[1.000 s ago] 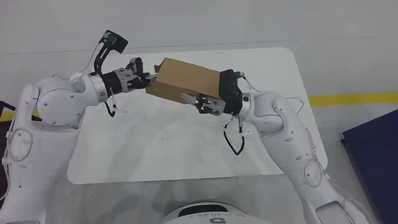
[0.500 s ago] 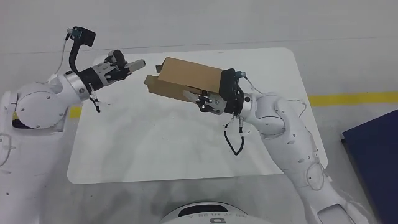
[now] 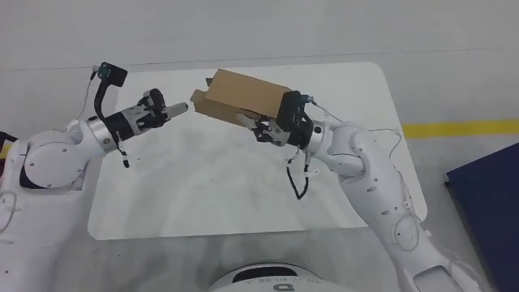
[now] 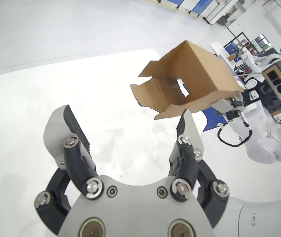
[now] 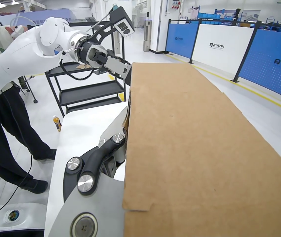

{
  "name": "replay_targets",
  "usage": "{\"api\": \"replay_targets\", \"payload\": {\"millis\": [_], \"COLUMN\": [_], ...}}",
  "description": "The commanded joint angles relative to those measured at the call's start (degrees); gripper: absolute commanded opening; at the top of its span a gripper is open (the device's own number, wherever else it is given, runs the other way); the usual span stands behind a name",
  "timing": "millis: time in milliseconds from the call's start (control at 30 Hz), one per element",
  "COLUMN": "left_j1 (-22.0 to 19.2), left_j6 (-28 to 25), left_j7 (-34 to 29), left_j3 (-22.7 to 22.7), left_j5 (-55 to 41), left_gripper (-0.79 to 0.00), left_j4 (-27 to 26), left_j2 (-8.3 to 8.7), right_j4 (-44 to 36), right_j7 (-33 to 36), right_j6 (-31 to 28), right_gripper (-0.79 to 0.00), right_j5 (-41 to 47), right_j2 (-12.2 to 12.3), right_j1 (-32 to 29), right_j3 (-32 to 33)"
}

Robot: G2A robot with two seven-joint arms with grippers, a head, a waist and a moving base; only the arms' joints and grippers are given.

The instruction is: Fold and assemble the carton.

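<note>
Two pincers on my screens and one carton (image 3: 245, 97) between them. The right pincer (image 3: 256, 126) has it: its jaws are clamped on the lower wall at the end nearer that arm, and the whole box hangs clear of the white bench (image 3: 203, 199), up over the far middle of it.

Looking at the carton itself, I see plain brown corrugated board, unprinted, already squared up into a long rectangular tube. From above it sits skewed across the bench, one end aimed at the left arm. Through the left wrist camera I'm staring right down that open end (image 4: 194, 75). The flaps (image 4: 152, 92) there are splayed outward, unfolded, with notched edges, and a patch of daylight shows through the far end. On the right wrist camera one broad flat panel (image 5: 192, 136) runs away from the lens, with a little tab notch along its near edge.

Now the left pincer (image 3: 180, 107). Its jaws stand wide apart and hold nothing. It sits just beside the flapped end, close but not touching. I can see its ribbed black pads (image 4: 77, 129) plainly.
</note>
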Motion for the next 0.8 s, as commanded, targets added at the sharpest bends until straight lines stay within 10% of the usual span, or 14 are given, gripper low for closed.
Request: {"api": "replay_targets", "payload": {"millis": [0,767], "left_j1": [0.02,-9.7], "left_j6": [-0.2,3.39], "left_j7": [-0.42,-0.06], "left_j3": [0.08,12.15], "left_j5": [0.31,5.15], "left_gripper": [0.0,0.0], "left_j4": [0.0,4.71], "left_j2": [0.08,-0.59], "right_j4": [0.12,-1.11], "right_j7": [-0.03,-0.44], "right_j6": [0.32,-0.51], "right_gripper": [-0.785,-0.785], "right_j5": [-0.74,-1.67], "right_j2": [0.02,0.46], "right_j1": [0.32,1.33], "right_j3": [-0.4,-4.02]}}
